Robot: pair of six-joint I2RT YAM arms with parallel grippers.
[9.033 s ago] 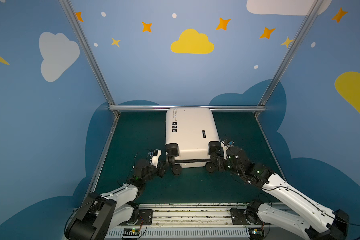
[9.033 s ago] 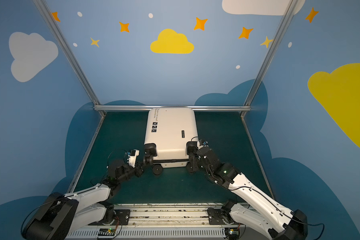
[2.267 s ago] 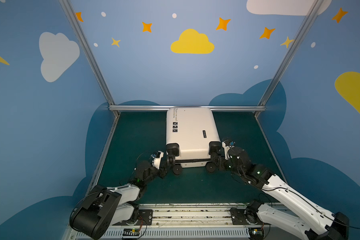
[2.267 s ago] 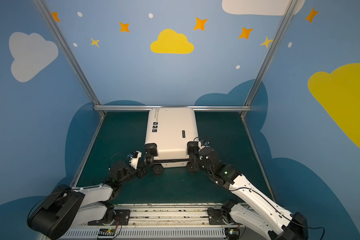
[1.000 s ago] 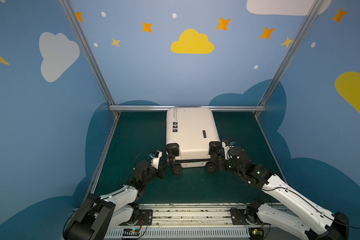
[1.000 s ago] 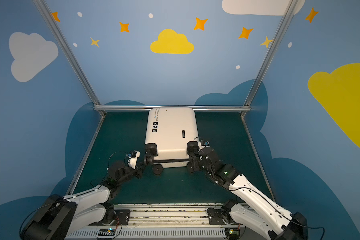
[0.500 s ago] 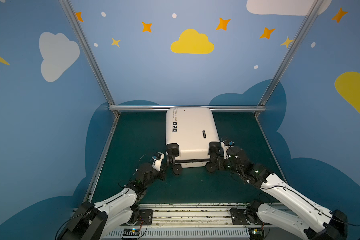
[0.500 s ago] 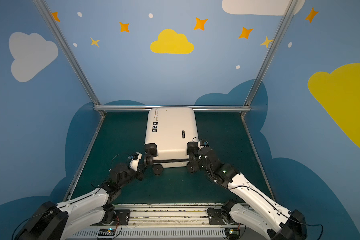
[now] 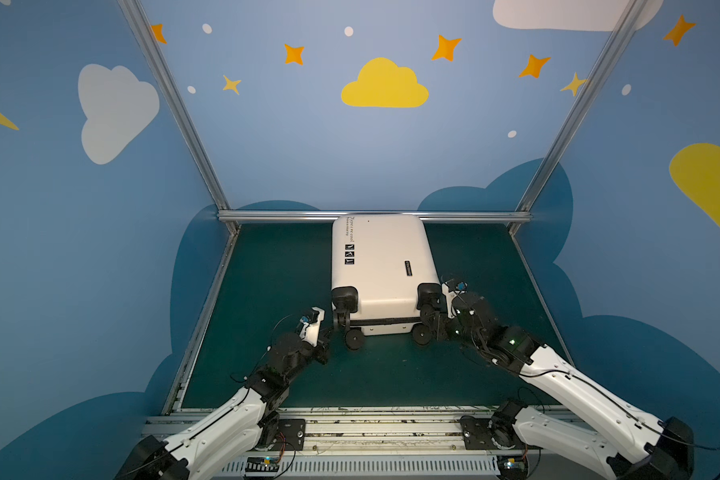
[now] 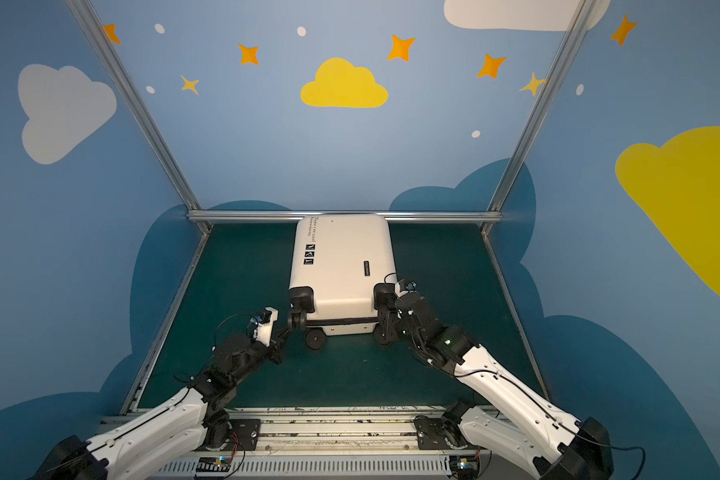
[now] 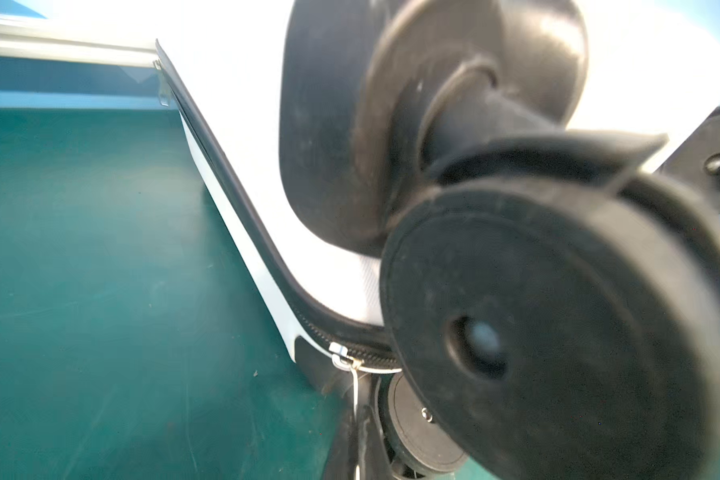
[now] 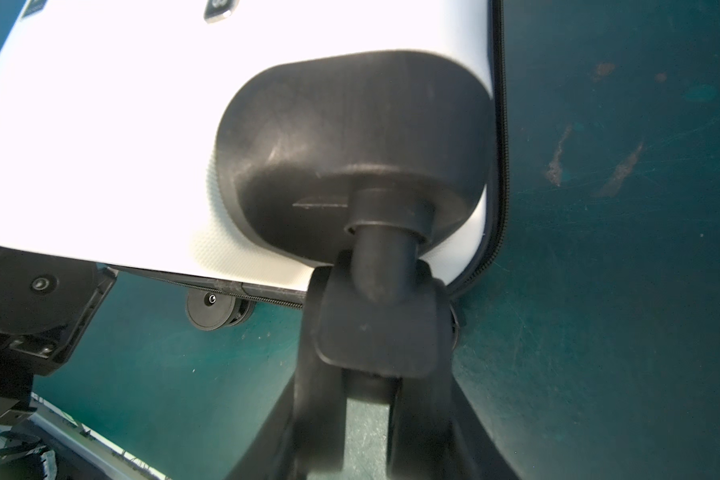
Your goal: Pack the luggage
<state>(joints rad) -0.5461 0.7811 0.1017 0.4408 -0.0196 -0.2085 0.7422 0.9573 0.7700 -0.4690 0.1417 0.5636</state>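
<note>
Left hand (image 9: 327, 333) closed tight, right hand (image 9: 432, 325) half-closed

luggage (image 9: 381, 262) on mat (image 9: 267, 291), by rear rail (image 9: 283, 216), left hand (image 9: 328, 333) near-left of it, right hand (image 9: 432, 323) near-right

both top views were evenly, softly lit and sharp, dimmer toward the corners. in both wrist views much of the luggage (image 11: 246, 104) shell blew out to featureless white; the close wheel (image 11: 558, 332) in the left one was out of focus, its edges smeared.
</note>
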